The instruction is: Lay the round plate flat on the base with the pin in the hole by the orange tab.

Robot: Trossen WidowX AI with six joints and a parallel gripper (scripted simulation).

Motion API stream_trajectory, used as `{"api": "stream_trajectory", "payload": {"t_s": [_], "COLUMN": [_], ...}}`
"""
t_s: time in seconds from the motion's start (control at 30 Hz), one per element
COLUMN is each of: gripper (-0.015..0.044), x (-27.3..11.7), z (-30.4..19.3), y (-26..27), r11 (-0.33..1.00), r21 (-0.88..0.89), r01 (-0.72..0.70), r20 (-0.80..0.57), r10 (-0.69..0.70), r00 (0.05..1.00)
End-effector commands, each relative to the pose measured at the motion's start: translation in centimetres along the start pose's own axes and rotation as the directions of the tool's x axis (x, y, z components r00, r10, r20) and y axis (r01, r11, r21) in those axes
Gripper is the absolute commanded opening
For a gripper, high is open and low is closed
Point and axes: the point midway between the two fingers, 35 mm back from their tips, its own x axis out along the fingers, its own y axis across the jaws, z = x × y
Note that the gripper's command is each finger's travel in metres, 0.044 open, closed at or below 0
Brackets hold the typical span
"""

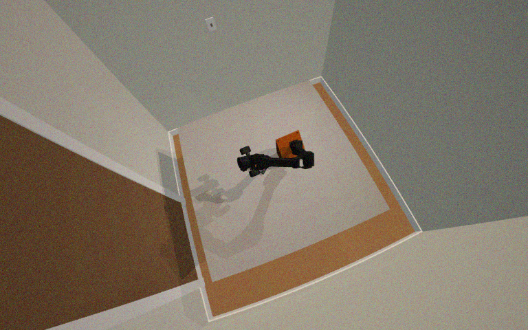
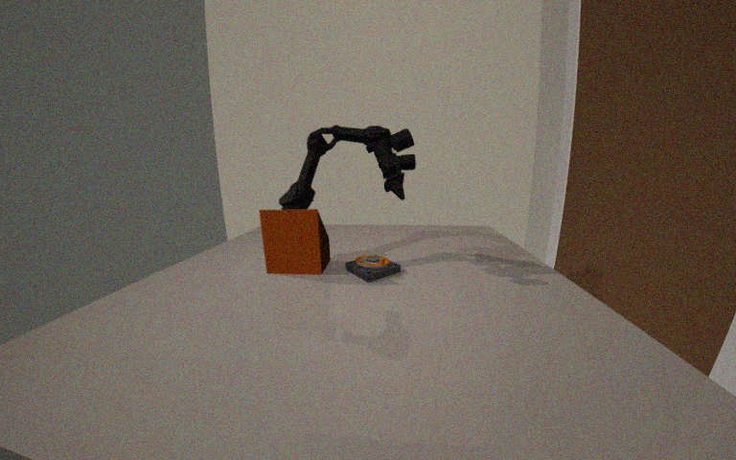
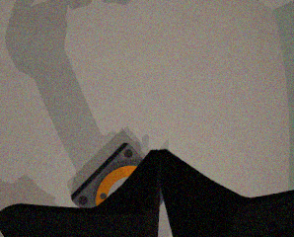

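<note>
My gripper [image 2: 400, 193] hangs high above the table [image 2: 474, 341], its two dark fingers pressed together with nothing between them, tips aimed down and a little forward; in the wrist view the closed tips cover part of the round plate [image 3: 114, 184], so I am roughly over it but well apart from it in height; behind the gripper my wrist bends down, my forearm runs level, and my upper arm rises steeply from the orange pedestal [image 2: 292, 241] that carries my shoulder. The plate lies on a small dark square base [image 2: 373, 268] just beside the pedestal; its top shows orange; the post, the pin and the tab are too small to make out. I judge the plate to be light, stiff and thin, probably smooth, free to turn on its post; closed fingertips pushing the tab or the rim sideways should turn it better than a pinch would; pressing down hard risks jamming it on the pin.
</note>
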Motion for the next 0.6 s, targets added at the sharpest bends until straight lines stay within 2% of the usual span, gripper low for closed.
{"api": "stream_trajectory", "payload": {"t_s": [0.0, 0.17, 0.37, 0.57], "gripper": [0.0000, 0.0000, 0.0000, 0.0000], "x": [3.1, 8.3, 11.8, 12.4], "z": [-1.6, -5.0, -8.2, -8.8], "y": [-0.8, -2.0, -2.8, -2.8], "r11": [0.996, 0.964, 0.912, 0.902], "r21": [0.009, 0.080, 0.168, 0.183], "r01": [-0.085, -0.252, -0.375, -0.392], "r20": [-0.102, -0.250, -0.317, -0.323], "r10": [0.085, 0.264, 0.410, 0.432], "r00": [0.991, 0.931, 0.855, 0.842]}}
